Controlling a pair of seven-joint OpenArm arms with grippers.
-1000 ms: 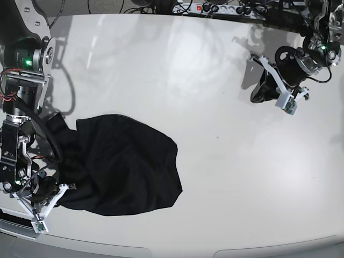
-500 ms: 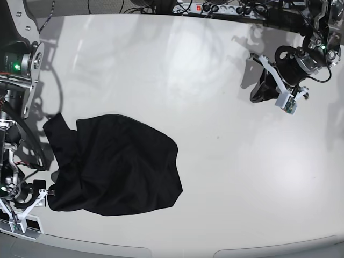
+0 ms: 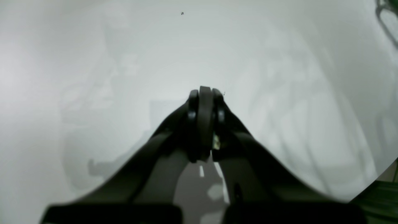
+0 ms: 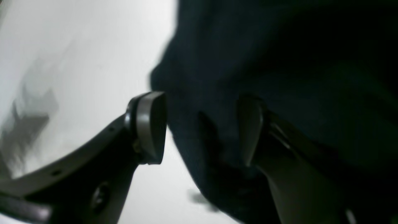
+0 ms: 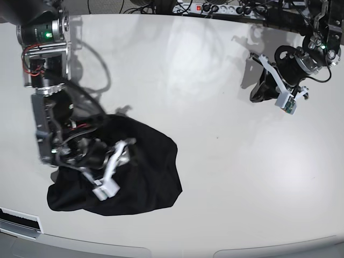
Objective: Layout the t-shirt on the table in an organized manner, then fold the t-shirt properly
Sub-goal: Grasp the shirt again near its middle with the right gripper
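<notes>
The black t-shirt (image 5: 153, 174) lies crumpled on the white table (image 5: 226, 161) at the front left. My right gripper (image 5: 129, 164) is over the shirt's middle, its white parts showing against the cloth. In the right wrist view it (image 4: 202, 127) is open, with a fold of the shirt (image 4: 279, 62) between and behind its fingers (image 4: 150, 124). My left gripper (image 5: 259, 92) hovers at the far right of the table, well away from the shirt. In the left wrist view it (image 3: 203, 96) is shut and empty above bare table (image 3: 93, 62).
A power strip and cables (image 5: 215, 8) lie along the table's back edge. The table's curved front edge (image 5: 177, 250) runs just below the shirt. The right arm's links (image 5: 45, 70) stand over the table's left side.
My right arm has swung from the table's front-left corner to above the shirt. The shirt has not moved. The left arm has not moved.
</notes>
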